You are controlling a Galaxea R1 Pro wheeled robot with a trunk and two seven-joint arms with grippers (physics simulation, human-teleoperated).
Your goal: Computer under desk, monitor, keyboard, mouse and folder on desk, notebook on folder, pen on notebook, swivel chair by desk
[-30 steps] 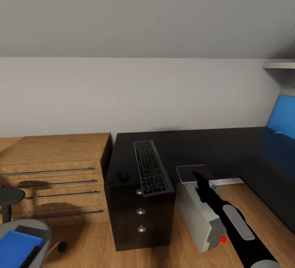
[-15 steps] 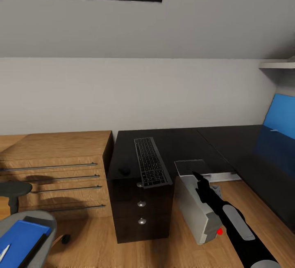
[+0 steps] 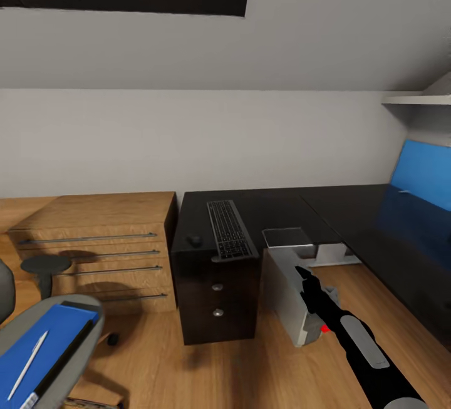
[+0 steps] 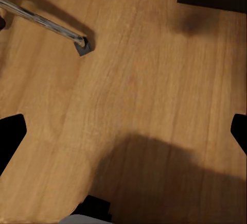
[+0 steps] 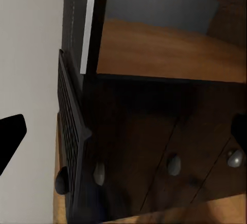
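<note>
- Since the earlier frame your whole head view has swung: the swivel chair [image 3: 56,340] now fills more of the lower left, and the desk [image 3: 275,208] sits smaller and higher (camera motion, not the things).
- Your right gripper [image 3: 305,279] points up from the lower right of the head view, over the computer [image 3: 291,284]; whether it touches the case, or how far its fingers are parted, you cannot tell from there.
- In the right wrist view, black fingertips [image 5: 10,136] show at the two side edges with wide room between them and nothing held.
- Your left gripper [image 4: 123,136] likewise shows tips far apart at the frame edges, empty, over bare wooden floor [image 4: 139,80].
- On the chair seat lies the folder [image 3: 44,346] with the pen [image 3: 26,356] across it, the folder cut off by the lower left edge.
- Centre frame, the keyboard [image 3: 229,230] lies on the desk end, its near edge overhanging the black drawer unit [image 3: 216,299]; the mouse [image 3: 195,241] sits just left of it.
- Open floor lies between the chair and the drawer unit; the wooden chest of drawers [image 3: 100,246] stands against the desk's left side.
</note>
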